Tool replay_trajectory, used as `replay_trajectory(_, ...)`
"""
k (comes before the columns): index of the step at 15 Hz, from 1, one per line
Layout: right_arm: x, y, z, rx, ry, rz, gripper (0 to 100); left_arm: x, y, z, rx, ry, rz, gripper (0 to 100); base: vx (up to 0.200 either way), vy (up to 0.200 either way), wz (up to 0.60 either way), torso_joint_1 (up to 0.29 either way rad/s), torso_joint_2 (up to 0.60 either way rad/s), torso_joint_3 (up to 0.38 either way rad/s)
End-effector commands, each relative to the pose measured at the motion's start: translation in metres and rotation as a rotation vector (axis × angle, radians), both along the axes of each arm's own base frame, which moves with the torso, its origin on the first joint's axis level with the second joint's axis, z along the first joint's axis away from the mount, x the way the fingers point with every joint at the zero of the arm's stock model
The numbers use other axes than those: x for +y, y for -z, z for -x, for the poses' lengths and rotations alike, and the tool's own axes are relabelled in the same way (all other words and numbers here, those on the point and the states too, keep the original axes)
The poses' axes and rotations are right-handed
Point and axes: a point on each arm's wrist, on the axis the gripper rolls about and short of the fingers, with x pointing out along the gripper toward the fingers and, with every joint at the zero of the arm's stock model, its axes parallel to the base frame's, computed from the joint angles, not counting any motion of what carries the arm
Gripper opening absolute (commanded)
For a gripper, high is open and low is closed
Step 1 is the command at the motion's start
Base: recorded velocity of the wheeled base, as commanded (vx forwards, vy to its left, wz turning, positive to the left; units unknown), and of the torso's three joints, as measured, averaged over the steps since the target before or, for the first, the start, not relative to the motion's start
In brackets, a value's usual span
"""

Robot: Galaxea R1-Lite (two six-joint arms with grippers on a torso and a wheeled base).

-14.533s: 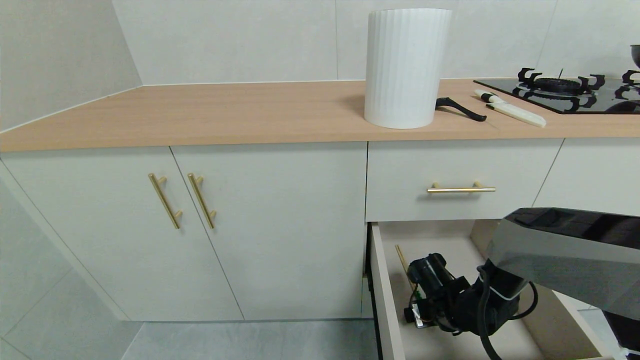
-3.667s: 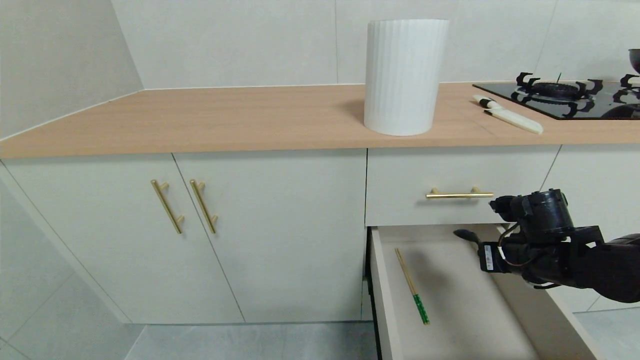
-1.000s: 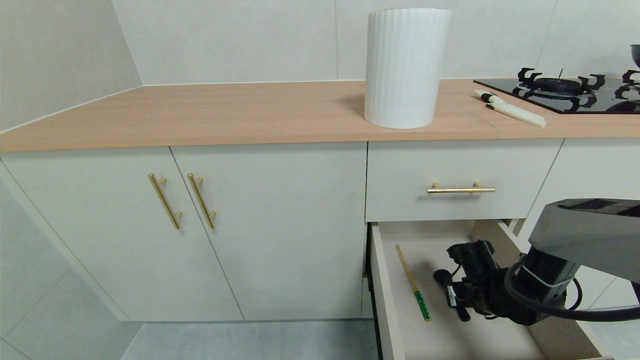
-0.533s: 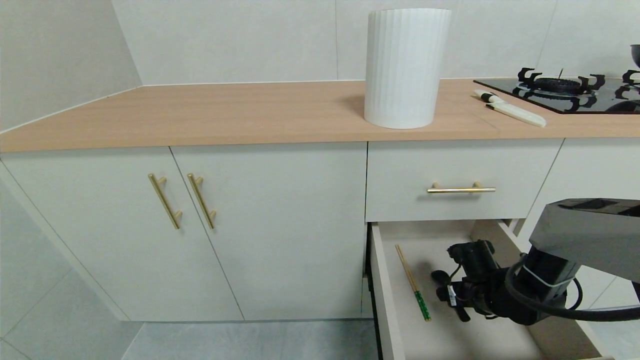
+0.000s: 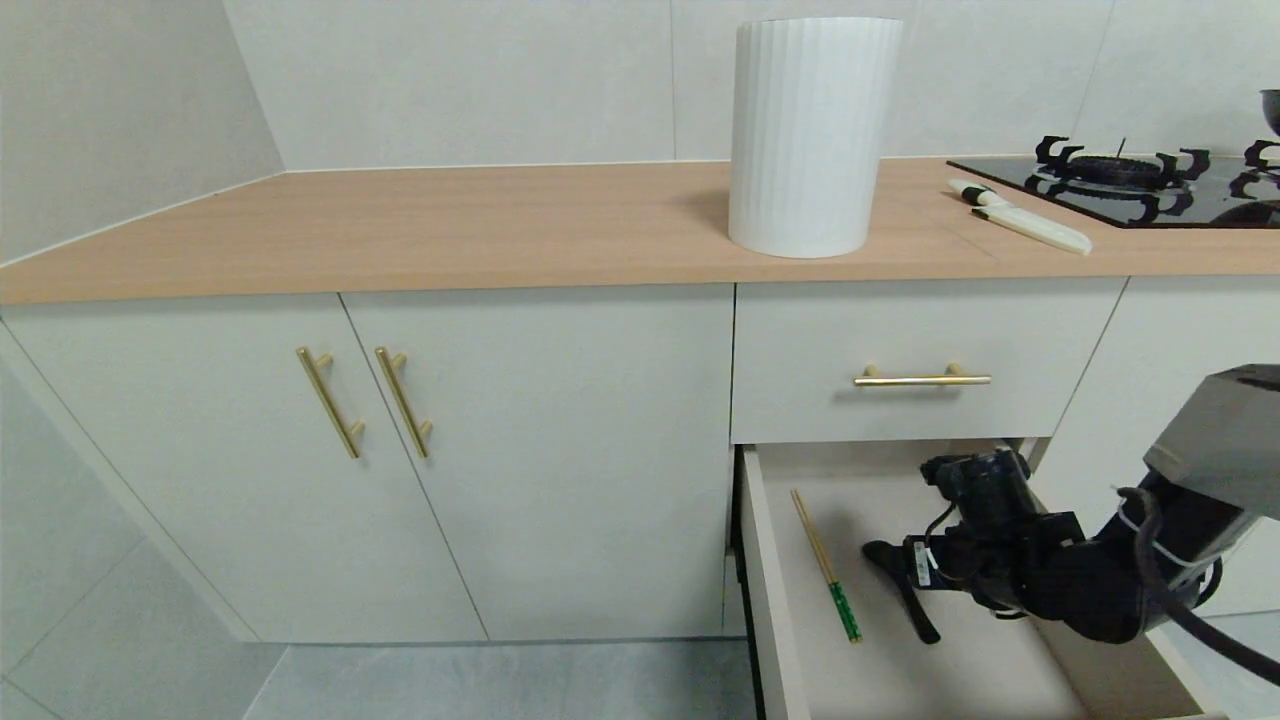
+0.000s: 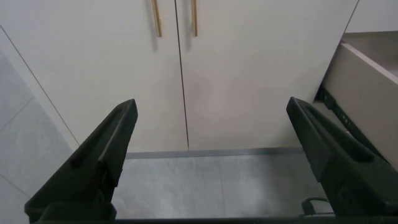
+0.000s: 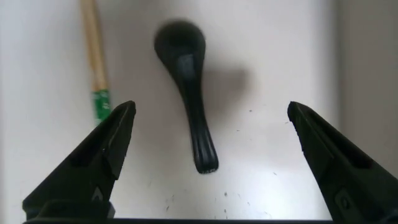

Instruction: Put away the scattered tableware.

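Observation:
A black spoon (image 5: 903, 590) lies flat on the floor of the open drawer (image 5: 768, 590), to the right of a pair of wooden chopsticks (image 5: 826, 580) with green ends. My right gripper (image 5: 935, 568) hangs open just above the spoon and holds nothing. In the right wrist view the spoon (image 7: 188, 87) lies between the spread fingers (image 7: 109, 155) of the right gripper (image 7: 210, 112), with the chopsticks (image 7: 94, 62) beside it. A white knife (image 5: 1020, 217) rests on the counter by the stove. My left gripper (image 6: 211, 118) is open and low, facing the cabinet doors.
A tall white ribbed container (image 5: 810, 135) stands on the wooden counter (image 5: 450, 225). A black gas hob (image 5: 1120, 180) is at the far right. Above the open drawer is a closed drawer with a gold handle (image 5: 922, 379). Two cabinet doors (image 5: 400, 450) are shut.
The right gripper has let go of the spoon, which now lies on the drawer floor. The gripper has drawn up and to the right, away from it.

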Motion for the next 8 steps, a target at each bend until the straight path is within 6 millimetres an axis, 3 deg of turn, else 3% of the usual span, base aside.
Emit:
replay_trajectory(1, -0.004, -0.042, 0.014, -0.055, -0.015, -0.032, 100, 0.0, 0.0, 0.0, 0.0, 0.0, 0.0, 100, 0.0, 0.0, 0.0, 0.0, 0.0, 0.0)
replay_trajectory(2, -0.005, -0.05, 0.019, -0.044, -0.031, -0.046, 100, 0.0, 0.0, 0.0, 0.0, 0.0, 0.0, 100, 0.0, 0.0, 0.0, 0.0, 0.0, 0.0)
replay_trajectory(3, -0.008, -0.075, 0.035, -0.014, -0.101, -0.105, 100, 0.0, 0.0, 0.0, 0.0, 0.0, 0.0, 100, 0.0, 0.0, 0.0, 0.0, 0.0, 0.0)
replay_trajectory(5, -0.012, -0.102, 0.053, 0.046, -0.154, -0.146, 100, 0.0, 0.0, 0.0, 0.0, 0.0, 0.0, 100, 0.0, 0.0, 0.0, 0.0, 0.0, 0.0)
replay_trajectory(8, -0.016, -0.118, 0.066, 0.076, -0.159, -0.141, 100, 0.0, 0.0, 0.0, 0.0, 0.0, 0.0, 100, 0.0, 0.0, 0.0, 0.0, 0.0, 0.0)
